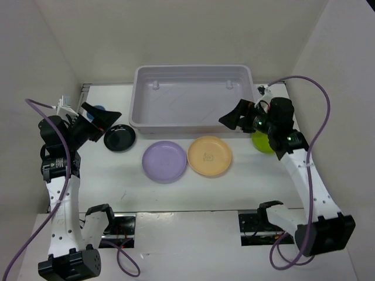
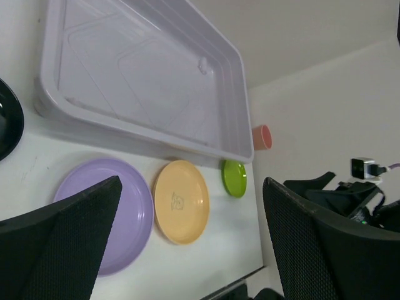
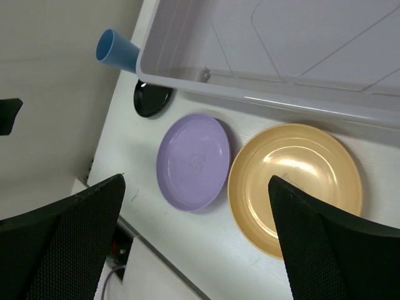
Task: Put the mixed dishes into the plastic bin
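Lilac plate (image 1: 164, 161) | lies between the claws (touching neither) | left claw (image 1: 105, 124) spread apart; right claw (image 1: 229, 122) spread apart

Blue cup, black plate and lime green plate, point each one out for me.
blue cup (image 3: 124, 54), right wrist view, on its side wall.
black plate (image 1: 119, 138), top external view, on its centre.
lime green plate (image 2: 235, 178), left wrist view, on its centre.

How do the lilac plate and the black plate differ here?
The lilac plate is wider than the black plate. Lilac is pale; black is dark, glossy. Lilac lies in front of the bin, black off its left front corner. Both lie flat outside the bin.
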You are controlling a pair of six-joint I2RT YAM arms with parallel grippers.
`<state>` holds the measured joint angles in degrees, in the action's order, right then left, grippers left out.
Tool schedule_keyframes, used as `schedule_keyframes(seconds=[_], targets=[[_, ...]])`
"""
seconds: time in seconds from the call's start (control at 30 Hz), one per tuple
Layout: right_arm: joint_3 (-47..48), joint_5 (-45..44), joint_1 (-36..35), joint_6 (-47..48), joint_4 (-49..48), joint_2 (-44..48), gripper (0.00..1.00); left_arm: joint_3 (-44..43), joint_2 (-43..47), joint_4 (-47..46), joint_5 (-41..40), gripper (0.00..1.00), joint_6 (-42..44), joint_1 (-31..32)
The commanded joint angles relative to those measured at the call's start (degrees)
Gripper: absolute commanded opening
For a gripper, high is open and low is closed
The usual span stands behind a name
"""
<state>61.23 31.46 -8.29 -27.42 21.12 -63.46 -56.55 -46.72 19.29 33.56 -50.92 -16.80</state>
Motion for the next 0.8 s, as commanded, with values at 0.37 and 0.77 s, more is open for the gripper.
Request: schedule_keyframes(seconds=[0.37,0.77], targets=[[-15.9,-8.6,5.4,-6.4,2.5,14.0,1.00,2.0,-1.1,1.5,9.6,1.00,9.1,-0.2],[-29.7,-9.6,8.6,-24.2,-2.6,19.1,0.61,2.7,-1.1,2.2,11.4,1.00,9.3,-0.2]])
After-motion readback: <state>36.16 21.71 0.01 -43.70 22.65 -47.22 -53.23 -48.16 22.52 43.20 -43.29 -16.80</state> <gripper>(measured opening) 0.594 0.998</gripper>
